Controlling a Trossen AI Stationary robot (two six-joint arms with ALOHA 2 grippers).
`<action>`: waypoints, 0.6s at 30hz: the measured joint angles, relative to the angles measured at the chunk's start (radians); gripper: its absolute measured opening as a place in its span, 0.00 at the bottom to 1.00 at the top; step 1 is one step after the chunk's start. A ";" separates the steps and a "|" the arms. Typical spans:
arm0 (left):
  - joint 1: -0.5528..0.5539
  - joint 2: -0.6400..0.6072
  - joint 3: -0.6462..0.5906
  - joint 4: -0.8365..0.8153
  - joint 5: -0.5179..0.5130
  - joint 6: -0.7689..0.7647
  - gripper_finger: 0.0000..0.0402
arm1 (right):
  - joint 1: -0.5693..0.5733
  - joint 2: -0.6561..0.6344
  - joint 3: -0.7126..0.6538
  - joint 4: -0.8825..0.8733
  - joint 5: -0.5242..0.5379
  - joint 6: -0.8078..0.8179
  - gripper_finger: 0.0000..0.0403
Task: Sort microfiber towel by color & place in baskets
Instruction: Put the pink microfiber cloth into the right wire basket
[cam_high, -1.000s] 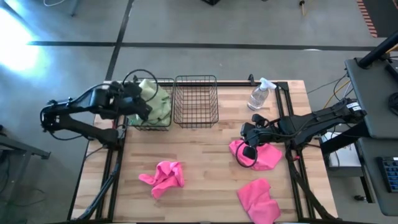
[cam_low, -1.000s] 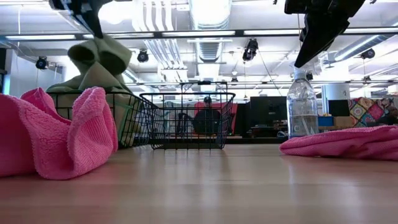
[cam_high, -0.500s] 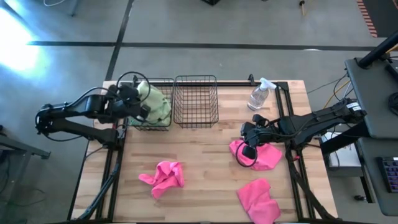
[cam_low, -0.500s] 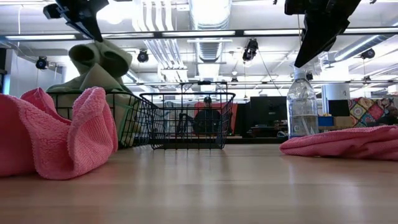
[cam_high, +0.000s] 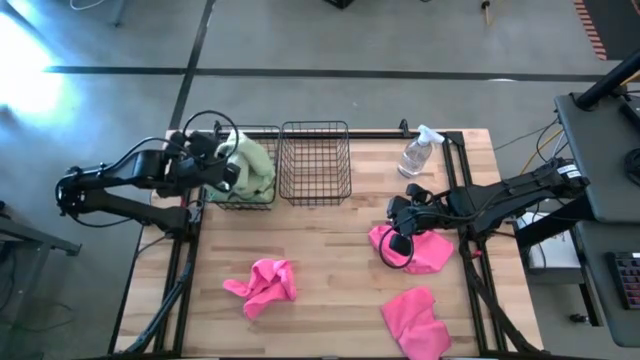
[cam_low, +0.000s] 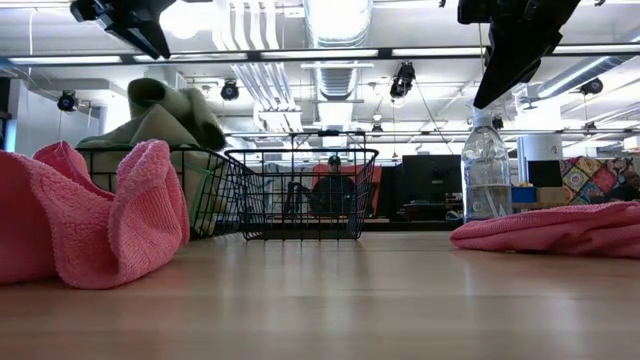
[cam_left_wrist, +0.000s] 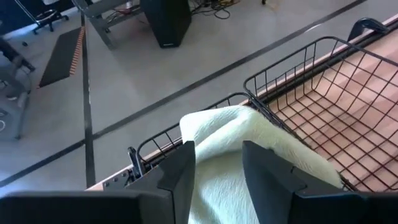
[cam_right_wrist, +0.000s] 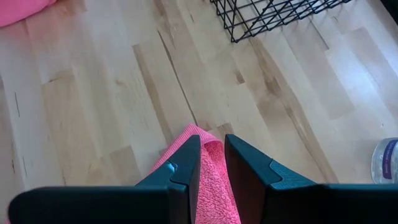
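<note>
I'm hovering my left tool with fingers parted over the green towel in the left basket. Right of that basket, my right tool is sitting narrowly parted above a pink towel on the surface.

Right basket open above, spray bottle beside it

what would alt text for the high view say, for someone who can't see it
Overhead view of a wooden table: the left gripper hovers over a wire basket holding a green towel, beside an empty basket. The right gripper is over one of three pink towels on the table, near a spray bottle.
</note>
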 joint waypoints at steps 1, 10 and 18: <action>0.000 0.000 0.007 0.000 0.000 0.000 0.30 | 0.000 0.000 0.000 0.000 0.000 0.000 0.17; -0.002 0.011 0.117 0.028 0.267 -0.026 0.32 | 0.000 0.000 0.000 -0.001 -0.001 0.000 0.17; -0.115 0.045 0.126 0.104 0.361 -0.030 0.32 | 0.000 0.000 0.000 -0.001 0.000 0.000 0.17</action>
